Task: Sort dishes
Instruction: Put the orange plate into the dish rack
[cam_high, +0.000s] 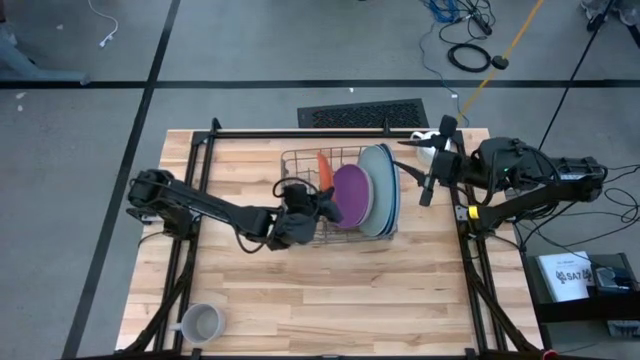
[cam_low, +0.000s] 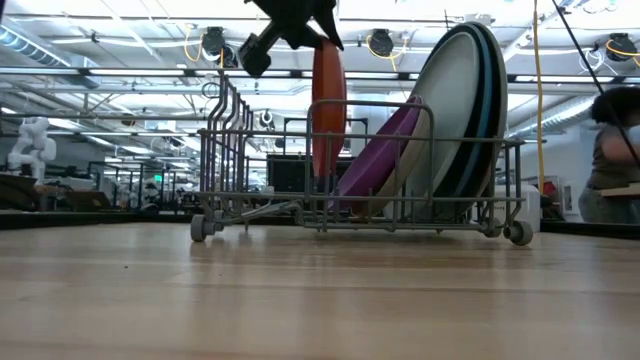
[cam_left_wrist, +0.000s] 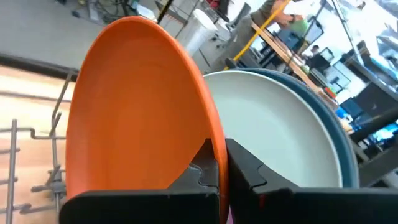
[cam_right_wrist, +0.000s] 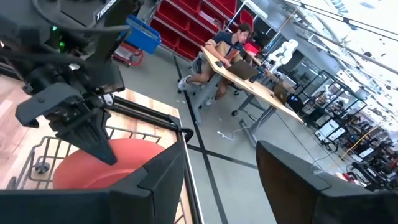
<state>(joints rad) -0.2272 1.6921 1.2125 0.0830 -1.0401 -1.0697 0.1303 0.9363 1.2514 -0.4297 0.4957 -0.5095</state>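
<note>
A wire dish rack stands mid-table. At its right end a purple plate, a pale grey plate and blue plates behind it stand on edge, leaning on one another. My left gripper is shut on an orange plate, held on edge over the rack's middle. My right gripper hovers open at the table's far right, with nothing between its fingers. My left gripper pinches the orange plate's rim between its two fingers, one on each face. It comes from the table's left, roughly level, at the plate's upper edge. The plate hangs upright with its lower part inside the rack; whether it touches the wires cannot be told.
A grey mug stands near the table's front left corner. A white mug sits at the far right, partly under my right arm. Empty tines fill the rack's left end. A person sits at a desk beyond the table.
</note>
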